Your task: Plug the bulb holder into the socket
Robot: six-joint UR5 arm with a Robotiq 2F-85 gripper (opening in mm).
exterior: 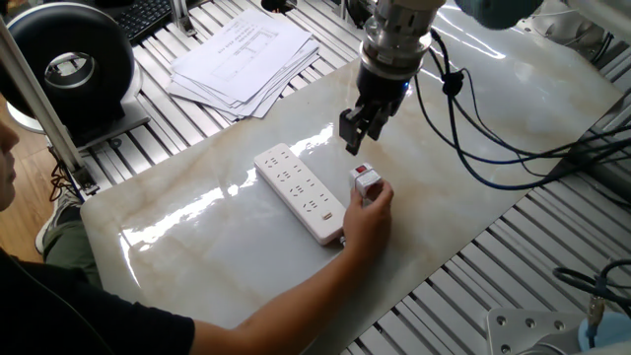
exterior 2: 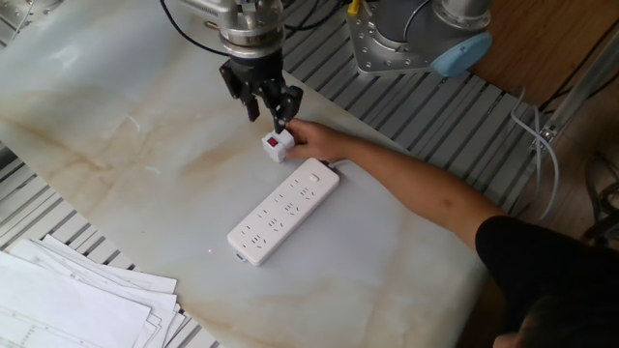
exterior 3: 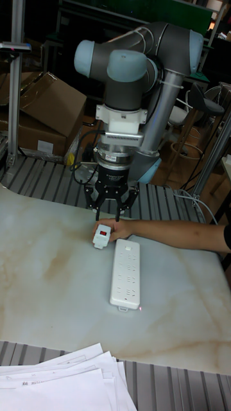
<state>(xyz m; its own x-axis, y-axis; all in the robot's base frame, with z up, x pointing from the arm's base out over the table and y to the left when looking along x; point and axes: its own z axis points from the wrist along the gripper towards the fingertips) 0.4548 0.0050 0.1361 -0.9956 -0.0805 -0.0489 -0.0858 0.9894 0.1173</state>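
The bulb holder (exterior: 366, 183) (exterior 2: 278, 145) (exterior 3: 101, 235) is a small white block with a red patch. It is held above the marble table by a person's hand (exterior: 370, 219) (exterior 2: 314, 140). The socket (exterior: 301, 192) (exterior 2: 283, 211) (exterior 3: 125, 272), a long white power strip, lies flat right beside it. My gripper (exterior: 353, 141) (exterior 2: 269, 118) (exterior 3: 110, 212) hangs open just above and slightly behind the bulb holder. Its fingers are spread and hold nothing.
The person's arm (exterior 2: 426, 193) reaches across the table from its edge. A stack of papers (exterior: 242, 54) (exterior 2: 68, 300) lies on the slatted frame. A black round device (exterior: 69, 64) stands at one corner. Cables (exterior: 493, 128) trail from the arm, and the arm's base (exterior 2: 406, 39) stands behind.
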